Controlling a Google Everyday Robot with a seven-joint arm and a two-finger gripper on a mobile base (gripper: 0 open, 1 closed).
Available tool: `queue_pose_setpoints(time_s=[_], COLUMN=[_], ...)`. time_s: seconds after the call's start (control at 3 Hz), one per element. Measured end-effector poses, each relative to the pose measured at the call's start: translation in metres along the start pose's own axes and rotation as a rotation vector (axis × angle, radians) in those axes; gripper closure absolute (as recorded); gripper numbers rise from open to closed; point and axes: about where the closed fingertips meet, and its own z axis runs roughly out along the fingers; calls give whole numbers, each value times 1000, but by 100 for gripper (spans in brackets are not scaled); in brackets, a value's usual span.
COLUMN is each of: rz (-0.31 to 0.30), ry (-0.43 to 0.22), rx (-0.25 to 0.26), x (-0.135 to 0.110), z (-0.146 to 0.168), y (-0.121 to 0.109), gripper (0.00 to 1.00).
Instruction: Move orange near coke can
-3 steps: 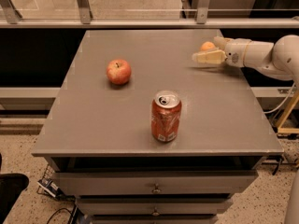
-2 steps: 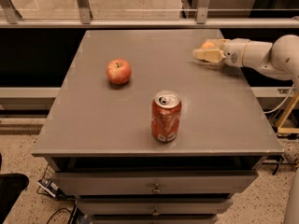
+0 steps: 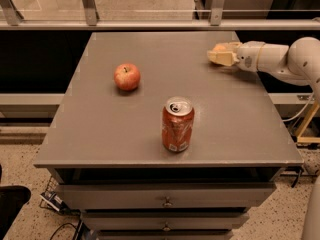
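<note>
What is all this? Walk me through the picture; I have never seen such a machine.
This is one picture from a single camera looking down at a grey table from its front side. The white jointed thing coming in from the right is the robot's arm. Its tip, the end effector, is a two-finger clamp. It is over the table's far right corner and seems to be closed on a small orange, which is mostly hidden. On the table, an upright coke can stands near the front middle and a red-yellow apple lies farther back on the left, well apart from it. Drawers sit below the tabletop. The job is to bring the orange near the can.
</note>
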Motion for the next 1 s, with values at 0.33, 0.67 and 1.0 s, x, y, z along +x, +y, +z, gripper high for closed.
queue_pose_setpoints(time_s=[0.33, 0.67, 1.0], rz=[1, 1, -6], ry=[0, 0, 6], rx=[-5, -5, -26], x=[0, 0, -18], z=[3, 3, 0], y=[2, 2, 10], gripper=[100, 100, 100])
